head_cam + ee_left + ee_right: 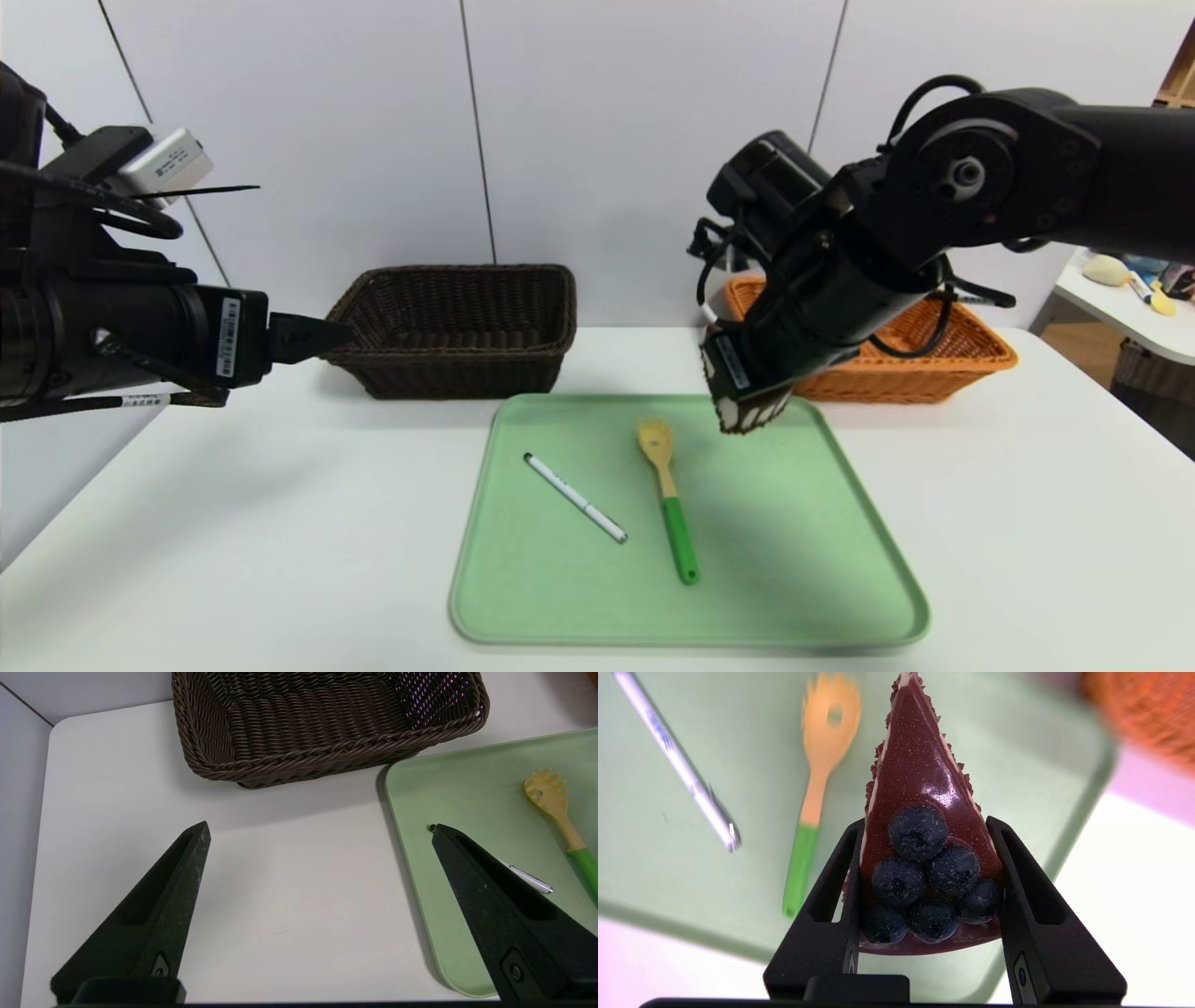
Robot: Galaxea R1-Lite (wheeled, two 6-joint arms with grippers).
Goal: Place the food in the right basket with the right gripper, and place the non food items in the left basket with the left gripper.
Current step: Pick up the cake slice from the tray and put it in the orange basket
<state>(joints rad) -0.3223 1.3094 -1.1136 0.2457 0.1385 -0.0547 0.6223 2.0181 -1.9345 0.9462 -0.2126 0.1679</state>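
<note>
Green tray (691,611) on white table (280,560), pale panelled wall (635,140) behind

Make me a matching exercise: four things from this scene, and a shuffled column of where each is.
Things
1. Cake slice
2. Pen
3. Left gripper
4. Orange basket

Places
A. On the tray, beside the spatula
B. Behind the tray, on the robot's right
C. Gripped by the right gripper, over the tray
D. Over the table, left of the tray

Pairs: 1-C, 2-A, 3-D, 4-B
</note>
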